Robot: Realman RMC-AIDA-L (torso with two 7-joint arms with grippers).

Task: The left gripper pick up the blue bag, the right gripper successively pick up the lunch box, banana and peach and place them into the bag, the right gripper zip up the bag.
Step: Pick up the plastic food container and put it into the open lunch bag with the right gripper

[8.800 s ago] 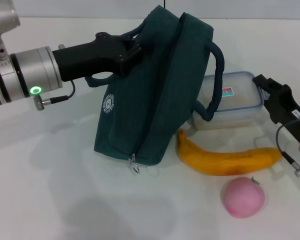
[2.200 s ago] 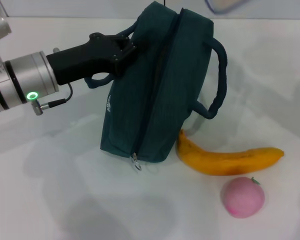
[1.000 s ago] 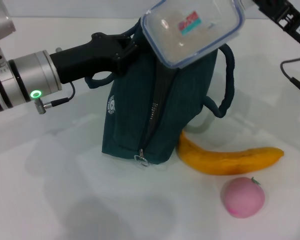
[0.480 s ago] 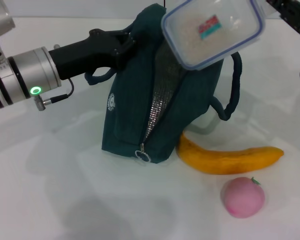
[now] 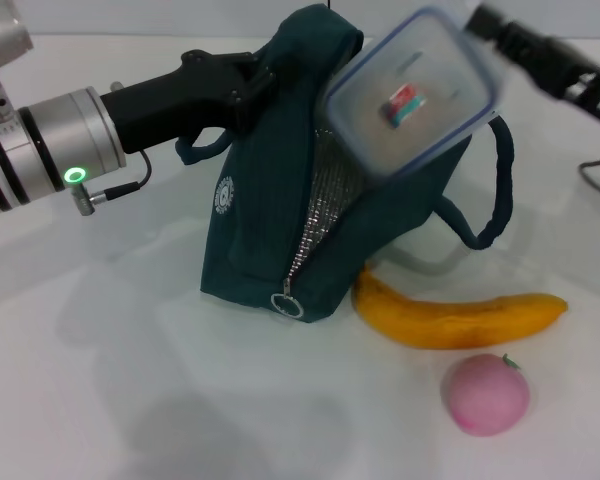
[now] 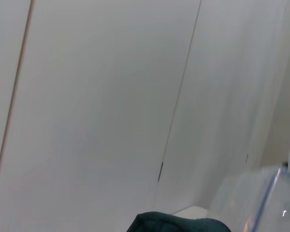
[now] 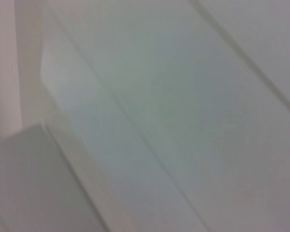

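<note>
Overhead, the right gripper (image 5: pixel 480 22) fingers pinch the lunch box (image 5: pixel 412 92) above the blue bag (image 5: pixel 280 215), gripped by the left gripper (image 5: pixel 258 82).

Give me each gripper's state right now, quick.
Left gripper: shut on the blue bag, gripping its side and holding it up.
Right gripper: shut on the lunch box, over the bag's opening.

- Blue bag (image 5: pixel 270 235): dark teal, upright, zipper open, silver lining visible.
- Lunch box (image 5: pixel 412 100): clear, blue rim, tilted above bag opening.
- Banana (image 5: pixel 455 318): lying beside bag.
- Peach (image 5: pixel 486 394): pink, near banana.
</note>
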